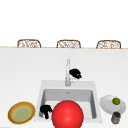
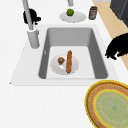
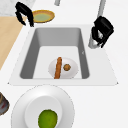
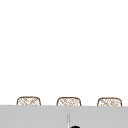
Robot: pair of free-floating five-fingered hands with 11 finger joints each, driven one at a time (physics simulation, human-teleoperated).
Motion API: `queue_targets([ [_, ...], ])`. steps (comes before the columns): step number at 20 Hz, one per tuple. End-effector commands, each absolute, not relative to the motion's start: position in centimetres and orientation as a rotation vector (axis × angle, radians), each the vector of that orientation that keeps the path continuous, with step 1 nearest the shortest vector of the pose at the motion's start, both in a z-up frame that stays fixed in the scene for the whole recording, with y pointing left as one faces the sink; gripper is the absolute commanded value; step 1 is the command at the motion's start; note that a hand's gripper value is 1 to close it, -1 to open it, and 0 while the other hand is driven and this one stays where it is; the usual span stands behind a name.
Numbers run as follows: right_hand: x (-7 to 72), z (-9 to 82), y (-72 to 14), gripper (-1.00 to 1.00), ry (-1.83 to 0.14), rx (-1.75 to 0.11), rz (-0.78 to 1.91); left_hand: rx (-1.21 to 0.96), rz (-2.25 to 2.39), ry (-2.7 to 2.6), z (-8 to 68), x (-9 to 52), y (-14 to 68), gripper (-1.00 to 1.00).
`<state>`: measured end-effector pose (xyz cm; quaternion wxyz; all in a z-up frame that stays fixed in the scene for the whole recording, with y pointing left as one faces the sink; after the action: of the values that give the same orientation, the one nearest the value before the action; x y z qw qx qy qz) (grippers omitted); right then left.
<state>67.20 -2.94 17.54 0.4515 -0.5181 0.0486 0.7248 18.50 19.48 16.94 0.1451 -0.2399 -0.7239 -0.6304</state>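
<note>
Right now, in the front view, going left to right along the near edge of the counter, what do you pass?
Yellow-rimmed plate → left hand → red ball → white plate carrying a green fruit, with a dark jar just in front of that plate.

The front camera faces the sink (image 1: 67, 100) from the near edge; the two side cameras look down across it from close by; the upper camera faces the far chairs (image 4: 68, 101), sharing the faucet (image 1: 67, 72).
</note>
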Motion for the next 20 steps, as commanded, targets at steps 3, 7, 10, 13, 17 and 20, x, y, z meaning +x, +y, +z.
queue_targets([
  [3, 67.0, 19.0, -0.8, 1.00, 0.140, -1.307, 1.842, -0.691, -1.816, -2.086, 16.9, 18.5, 19.5, 0.00],
  [7, 67.1, 17.6, -2.8, 1.00, 0.180, -1.353, 1.732, -0.691, -1.816, -2.086, 16.9, 18.5, 19.5, 0.00],
  [10, 67.1, 17.5, -2.6, 1.00, 0.209, -1.299, 1.713, -0.691, -1.816, -2.086, 16.9, 18.5, 19.5, 0.00],
  [13, 66.7, 17.6, -2.6, 1.00, 0.126, -1.194, 1.714, -0.691, -1.816, -2.086, 16.9, 18.5, 19.5, 0.00],
  [17, 66.7, 17.7, -2.6, 1.00, 0.115, -1.187, 1.710, -0.691, -1.816, -2.086, 16.9, 18.5, 19.5, 0.00],
  [20, 66.7, 17.8, -2.7, 1.00, 0.108, -1.183, 1.707, -0.691, -1.816, -2.086, 16.9, 18.5, 19.5, 0.00],
])
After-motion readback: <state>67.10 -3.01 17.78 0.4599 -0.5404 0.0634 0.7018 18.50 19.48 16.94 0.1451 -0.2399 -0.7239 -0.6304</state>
